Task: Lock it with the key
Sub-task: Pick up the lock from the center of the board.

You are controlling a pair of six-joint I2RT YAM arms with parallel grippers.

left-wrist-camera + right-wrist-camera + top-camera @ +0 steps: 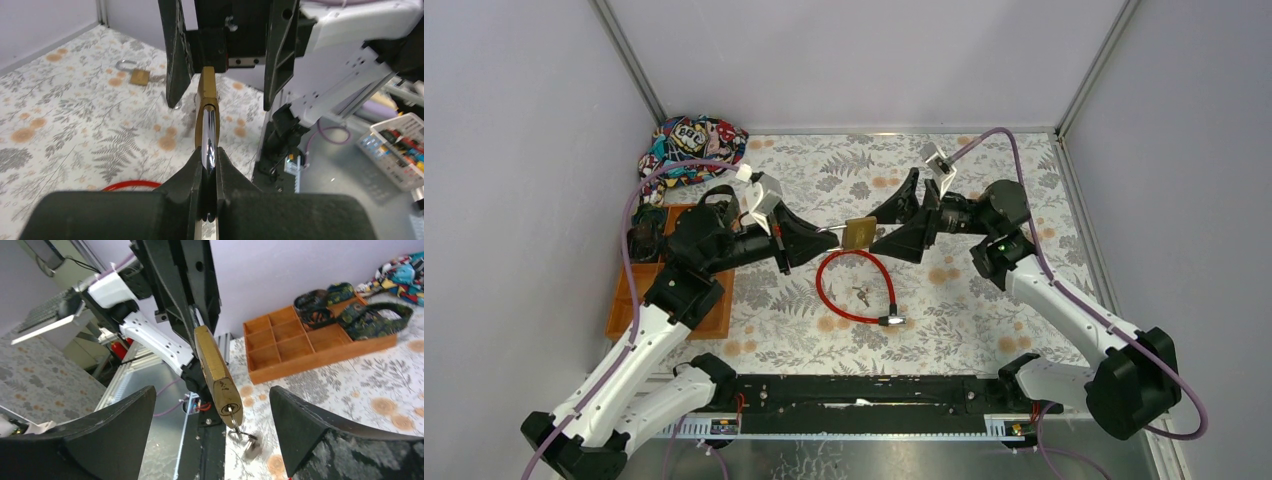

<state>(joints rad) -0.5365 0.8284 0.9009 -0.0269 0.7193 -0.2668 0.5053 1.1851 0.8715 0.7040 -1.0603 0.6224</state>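
Observation:
A brass padlock (858, 232) hangs in the air over the middle of the table. My left gripper (830, 236) is shut on its shiny shackle (210, 142), with the brass body (207, 90) pointing away from it. A key (234, 421) sits in the keyhole at the padlock's (217, 372) free end, and a ring with another key (251, 446) dangles from it. My right gripper (220, 432) stands open with one finger on each side of that end, touching neither the padlock nor the key.
A red cable lock (854, 288) lies looped on the table below the padlock, with loose keys (861, 296) inside the loop. A second small padlock (135, 75) lies on the table. A wooden tray (624, 305) and a colourful bag (692, 145) are at the left.

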